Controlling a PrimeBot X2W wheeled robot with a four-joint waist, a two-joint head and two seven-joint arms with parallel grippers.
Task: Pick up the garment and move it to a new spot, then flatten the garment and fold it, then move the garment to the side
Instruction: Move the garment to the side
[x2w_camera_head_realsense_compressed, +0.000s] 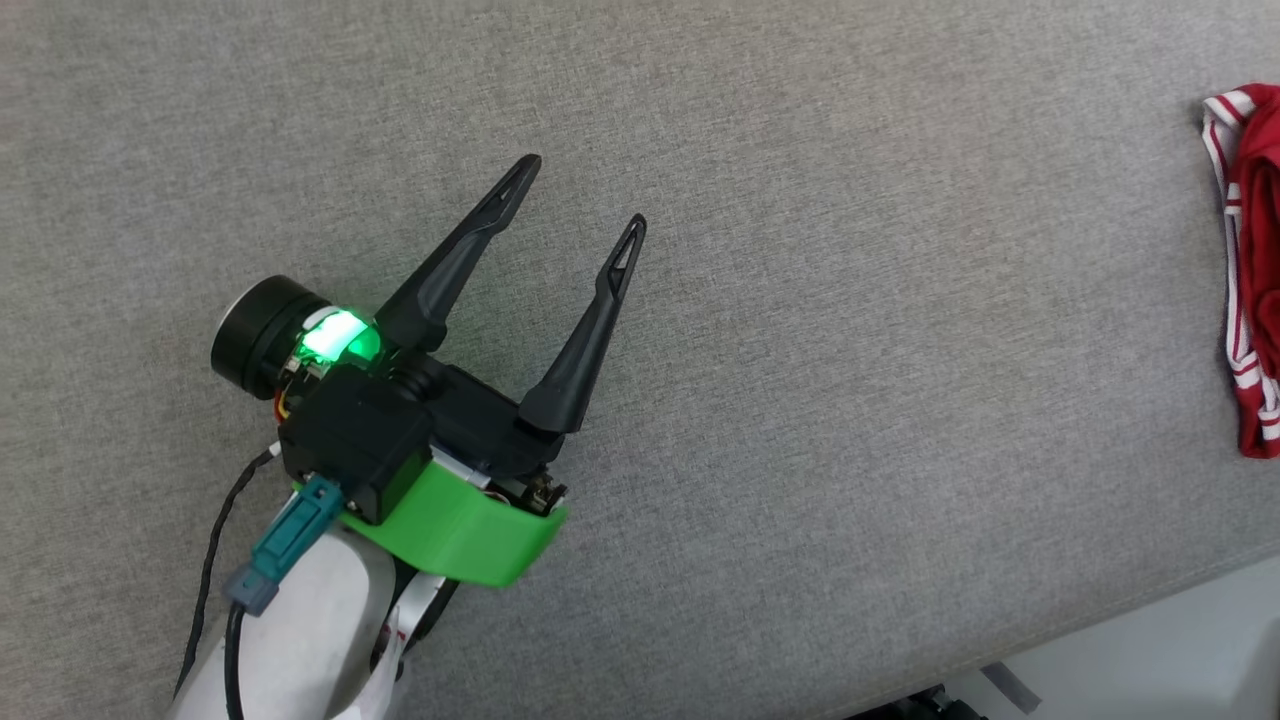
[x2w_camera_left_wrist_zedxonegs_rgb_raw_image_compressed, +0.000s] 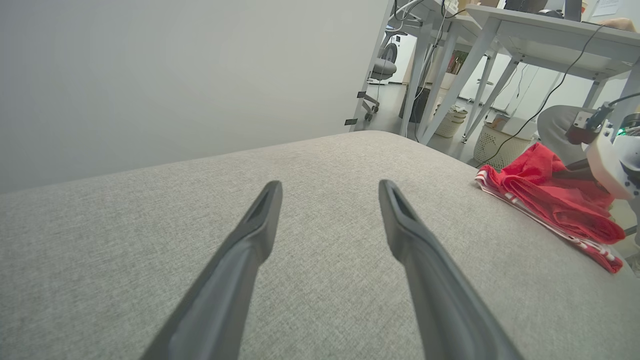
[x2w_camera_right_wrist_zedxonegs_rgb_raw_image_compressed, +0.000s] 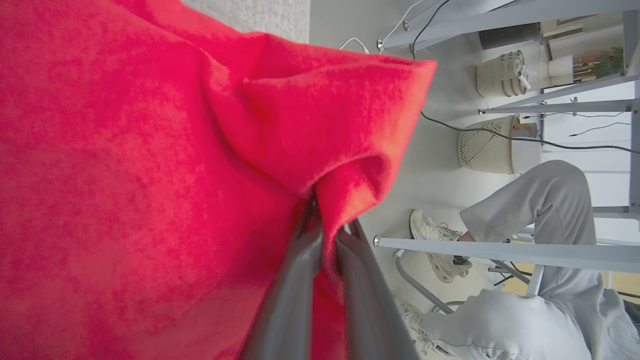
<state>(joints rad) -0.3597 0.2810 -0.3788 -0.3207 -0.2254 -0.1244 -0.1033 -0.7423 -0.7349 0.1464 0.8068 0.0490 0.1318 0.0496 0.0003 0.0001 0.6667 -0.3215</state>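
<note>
The garment is seen bunched at the right edge of the grey fabric surface, with its red-and-white striped trim turned toward the middle. A fold of its red cloth is pinched between the nearly closed fingers of the right gripper. The left gripper is held well apart from the garment over bare fabric, its 2 fingers spread wide with nothing between them. Beyond the surface, a seated person in pale grey trousers is seen near 2 woven baskets.

You had free room over most of the grey cushion. The garment lay bunched at its right edge, blocking your way there.
</note>
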